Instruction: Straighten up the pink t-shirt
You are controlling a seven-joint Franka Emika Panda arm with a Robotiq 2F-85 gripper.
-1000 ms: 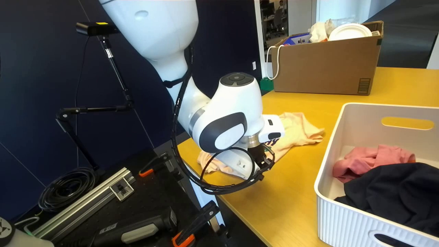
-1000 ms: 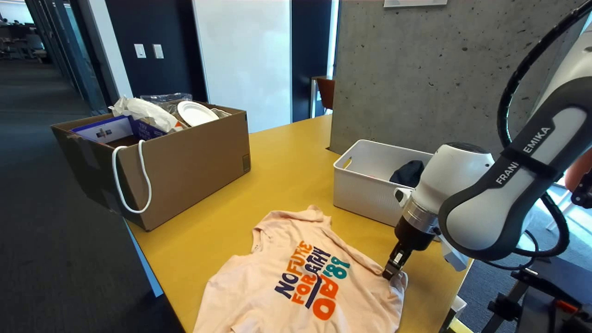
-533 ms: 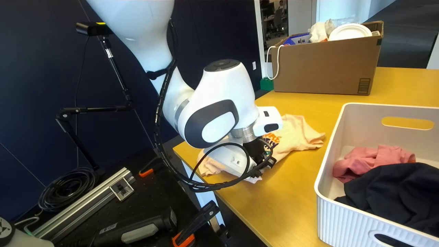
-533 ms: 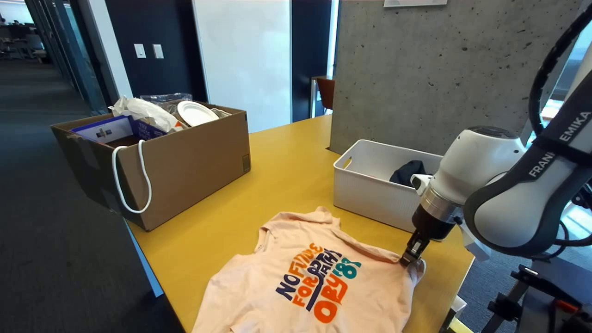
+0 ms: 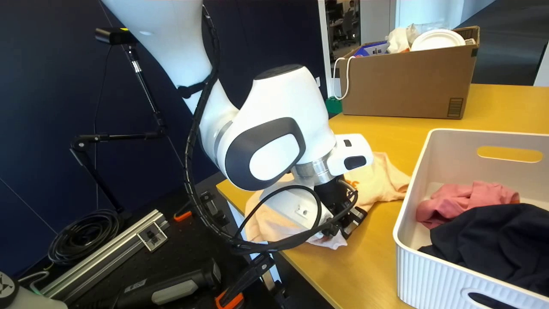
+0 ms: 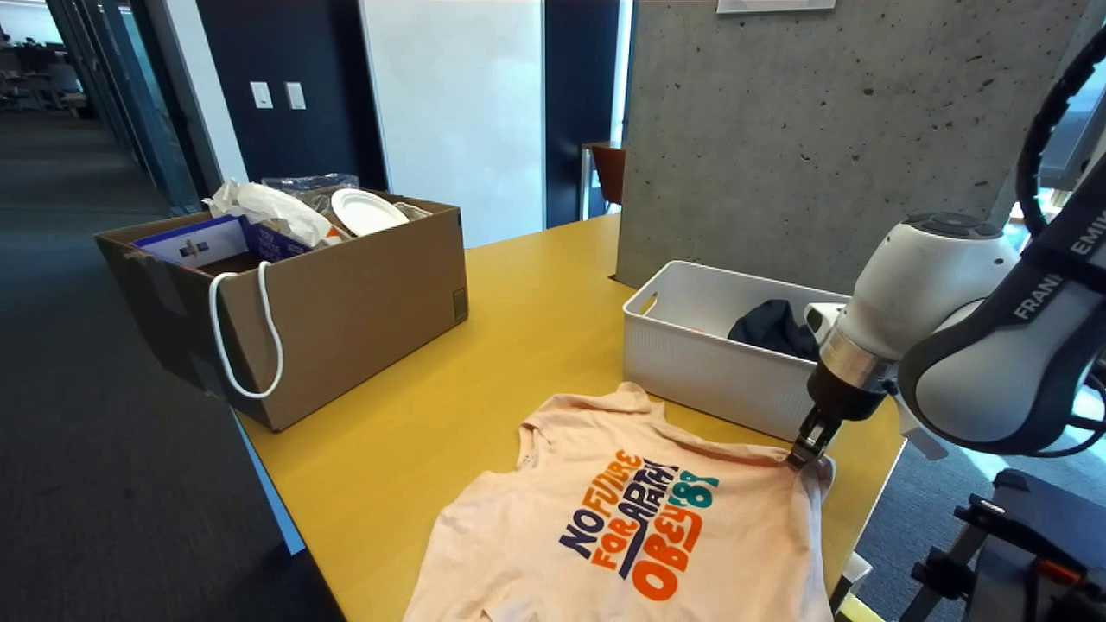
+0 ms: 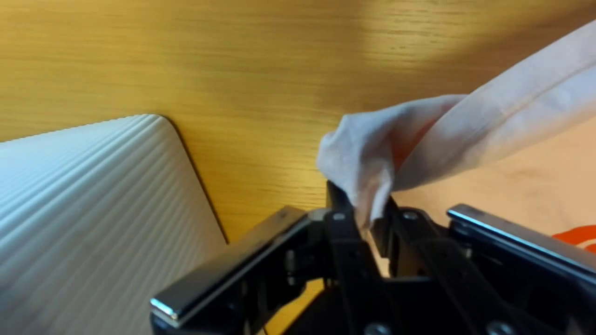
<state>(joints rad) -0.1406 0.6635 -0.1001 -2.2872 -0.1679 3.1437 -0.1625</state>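
The pale pink, peach-coloured t-shirt lies on the yellow table with its printed lettering facing up. Its near part runs out of that exterior view. Some folds run along the edge by the bin. In an exterior view the t-shirt is partly hidden behind the arm. My gripper is shut on the shirt's edge close to the table, near the white bin. In the wrist view the gripper pinches a bunched, whitish fold of the shirt between its fingertips.
A white bin stands close beside the gripper, holding a pink cloth and a dark cloth. Its ribbed wall shows in the wrist view. A full cardboard box stands on the table. A table edge lies near the arm.
The gripper has moved towards the bin, pulling the shirt's edge along. The shirt has shifted the same way and its lettering is spread flatter and easier to read.
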